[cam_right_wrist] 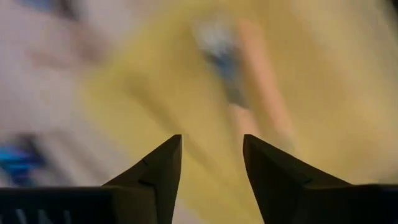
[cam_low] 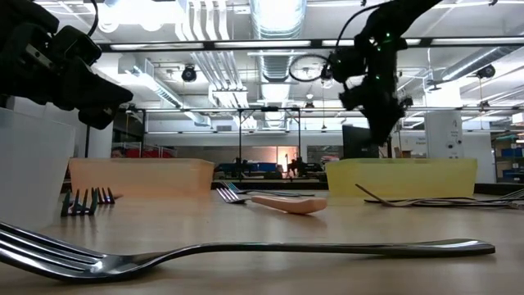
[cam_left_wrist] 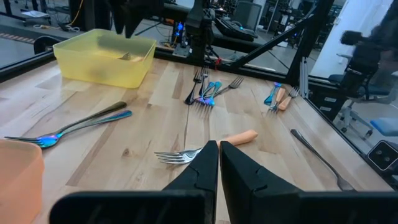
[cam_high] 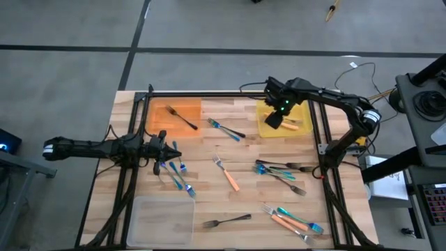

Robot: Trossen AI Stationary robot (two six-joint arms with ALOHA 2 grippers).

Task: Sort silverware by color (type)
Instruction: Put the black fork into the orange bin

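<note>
My right gripper (cam_right_wrist: 211,171) hung over the yellow tray (cam_high: 268,127), fingers apart, an orange-handled fork (cam_right_wrist: 261,74) lying inside. The left gripper (cam_left_wrist: 219,163), fingers together, waited. Descending, I risked catching the tray's rim.

High: I look down at a slant on the whole table (cam_high: 230,202).
Low: I sit at tabletop height, facing the room.
Left wrist: I look across toward the yellow tray (cam_left_wrist: 102,59), also seen from above.
Right wrist: I'm close above that tray.
</note>
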